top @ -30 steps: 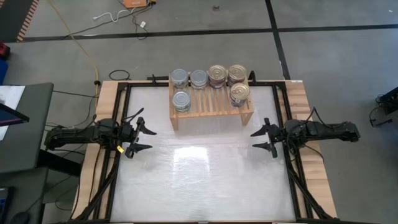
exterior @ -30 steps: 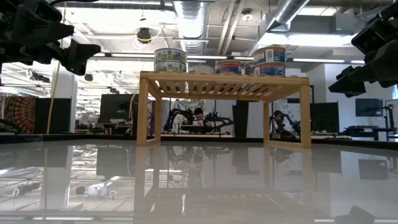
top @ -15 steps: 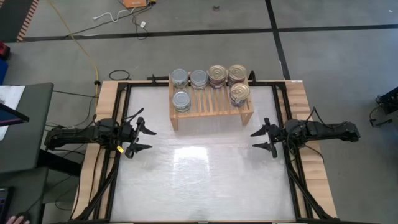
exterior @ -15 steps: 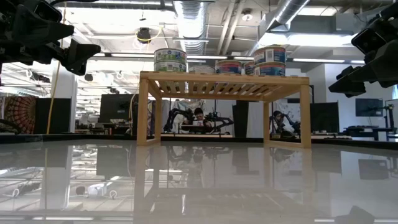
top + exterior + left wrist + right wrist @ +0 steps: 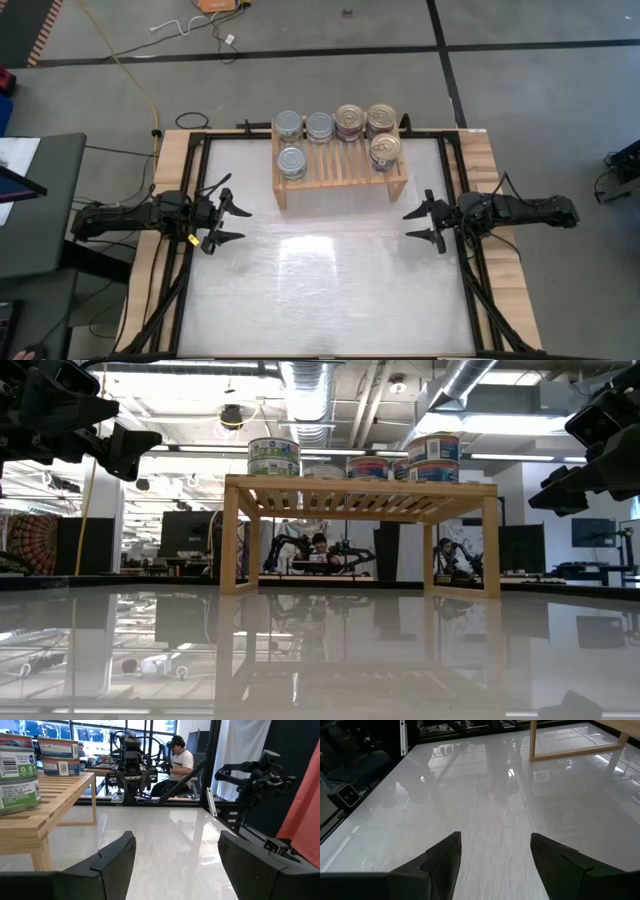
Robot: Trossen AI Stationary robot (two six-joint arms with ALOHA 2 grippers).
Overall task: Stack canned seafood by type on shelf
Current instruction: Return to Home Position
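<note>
Glossy white tabletop [image 5: 320,290], far edge: wooden shelf [image 5: 340,172] loaded with canned seafood [image 5: 292,162]. Silver-topped tins on its left half, gold-lidded on its right (some stacked two high, per low view). Left gripper [image 5: 240,224] at left table edge, fingers spread wide, holding nothing. Right gripper [image 5: 407,226] at right edge, likewise. Both well apart from shelf, on its near side.

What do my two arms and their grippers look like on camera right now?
Both the left arm and the right arm are slim, jointed and matte black. The left gripper and the right gripper each end in two dark tapered fingers. Seen up close, the fingers are broad, flat and angular. A small yellow mark sits near the left gripper's base.
</note>
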